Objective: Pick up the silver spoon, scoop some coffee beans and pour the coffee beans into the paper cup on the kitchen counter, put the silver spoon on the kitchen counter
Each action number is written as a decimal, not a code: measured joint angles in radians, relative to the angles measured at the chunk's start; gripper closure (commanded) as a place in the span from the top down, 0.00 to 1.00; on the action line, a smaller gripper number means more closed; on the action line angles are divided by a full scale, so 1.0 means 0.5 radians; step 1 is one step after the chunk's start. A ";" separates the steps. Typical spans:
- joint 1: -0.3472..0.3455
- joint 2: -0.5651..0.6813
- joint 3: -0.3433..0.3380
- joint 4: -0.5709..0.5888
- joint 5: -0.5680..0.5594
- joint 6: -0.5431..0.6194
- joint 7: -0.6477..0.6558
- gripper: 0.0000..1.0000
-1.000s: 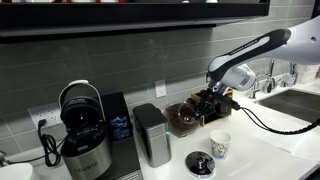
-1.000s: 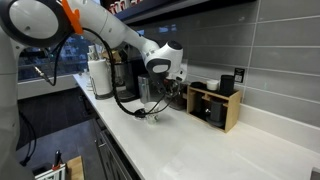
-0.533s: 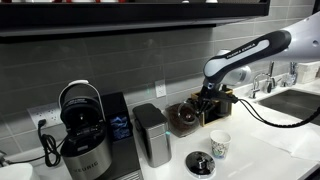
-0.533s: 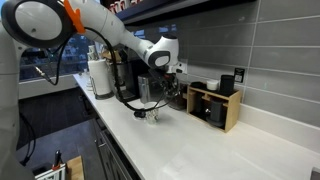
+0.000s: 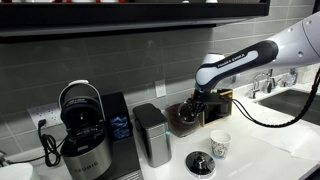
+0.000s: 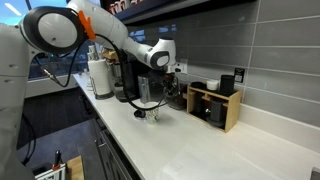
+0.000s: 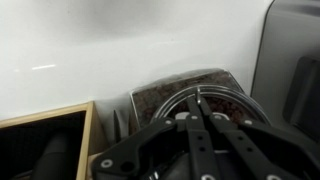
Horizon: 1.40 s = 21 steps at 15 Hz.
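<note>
Most work remains, I'd say: hand (image 7: 200, 105), fingers pressed together, hangs above the coffee beans (image 7: 160, 98); scooping and pouring into the paper cup (image 5: 219, 145) nearby pending.

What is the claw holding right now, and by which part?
Cannot be told: the claw is shut above the coffee beans, but no silver spoon shows clearly between its tips.

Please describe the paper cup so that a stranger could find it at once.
On the white kitchen counter, look near the glass jar of coffee beans. The paper cup stands there: small, white, dark-printed, unlike the flat black disc beside it.
</note>
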 measured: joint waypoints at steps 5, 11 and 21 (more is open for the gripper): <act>-0.028 0.083 0.044 0.095 0.050 -0.011 -0.010 0.01; -0.150 0.097 0.105 0.097 0.391 -0.010 -0.144 0.01; -0.388 0.078 0.175 -0.004 1.165 -0.004 -0.579 0.01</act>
